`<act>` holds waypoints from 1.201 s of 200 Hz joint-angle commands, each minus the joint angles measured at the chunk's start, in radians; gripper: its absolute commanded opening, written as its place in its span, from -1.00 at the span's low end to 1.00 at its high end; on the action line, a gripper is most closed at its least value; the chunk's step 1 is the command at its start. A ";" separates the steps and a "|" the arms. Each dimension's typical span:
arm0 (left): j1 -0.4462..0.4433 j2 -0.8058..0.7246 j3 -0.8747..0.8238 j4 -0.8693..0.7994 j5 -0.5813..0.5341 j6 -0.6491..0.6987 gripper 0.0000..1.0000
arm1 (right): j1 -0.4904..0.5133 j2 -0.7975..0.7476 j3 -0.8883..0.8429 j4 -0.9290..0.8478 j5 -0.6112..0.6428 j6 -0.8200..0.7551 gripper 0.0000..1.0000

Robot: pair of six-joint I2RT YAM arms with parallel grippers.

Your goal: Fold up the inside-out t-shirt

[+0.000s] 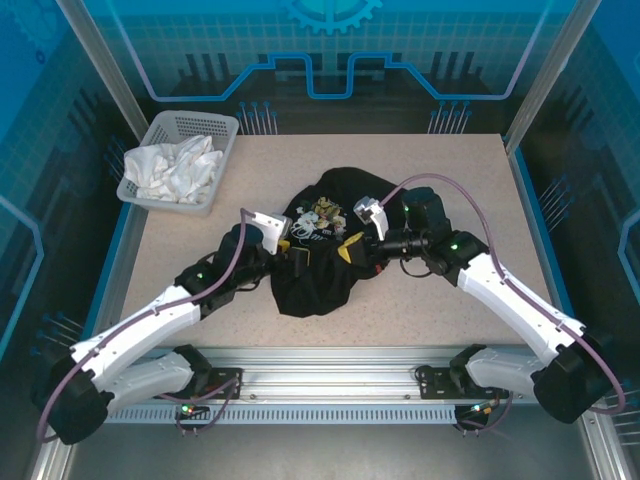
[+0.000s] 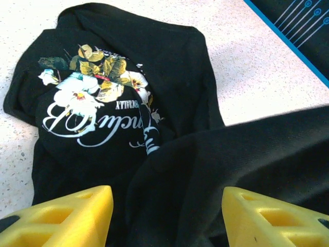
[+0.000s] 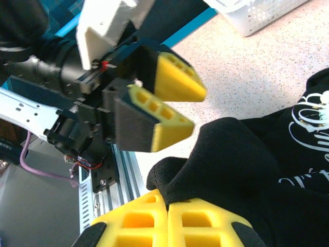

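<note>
The inside-out t-shirt (image 1: 325, 265) lies bunched in the middle of the table, black, with its yellow-and-white flower print (image 2: 95, 100) facing up. My left gripper (image 2: 167, 221) hovers open over a dark fold of it, with nothing between its yellow fingers (image 2: 67, 216). From the right, my right gripper (image 3: 167, 203) is shut on a hemmed edge of the shirt (image 3: 226, 154). In the right wrist view the left gripper (image 3: 197, 110) sits just beyond that pinched edge, its jaws apart. From above, the left gripper (image 1: 296, 259) and the right gripper (image 1: 348, 250) stand close together at the shirt's near middle.
A pale plastic basket (image 1: 160, 125) holding a white cloth garment (image 1: 175, 168) stands at the table's back left corner. Bare speckled tabletop (image 1: 450, 180) surrounds the shirt. An aluminium rail (image 1: 330, 365) runs along the near edge between the arm bases.
</note>
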 commanded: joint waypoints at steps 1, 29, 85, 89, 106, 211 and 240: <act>-0.055 -0.053 0.023 -0.079 -0.057 -0.010 0.12 | -0.020 0.011 0.009 0.040 -0.034 0.039 -1.00; -0.129 -0.045 0.012 -0.034 0.038 0.022 -0.12 | -0.029 0.019 0.004 0.052 -0.040 0.048 -1.00; -0.149 0.178 0.092 0.030 0.054 0.047 0.05 | -0.036 0.014 -0.001 0.044 -0.040 0.044 -1.00; -0.149 0.191 0.095 0.037 0.037 0.049 0.06 | -0.038 0.013 -0.004 0.044 -0.041 0.044 -1.00; -0.148 0.242 0.112 0.061 -0.008 0.065 0.07 | -0.042 0.008 -0.013 0.044 -0.041 0.044 -1.00; -0.026 0.042 -0.036 0.372 0.625 -0.026 -1.00 | -0.108 0.059 0.023 -0.081 0.220 0.001 -0.92; 0.006 0.009 -0.050 0.411 0.632 -0.066 -1.00 | -0.082 0.127 0.073 -0.089 0.212 0.003 -0.72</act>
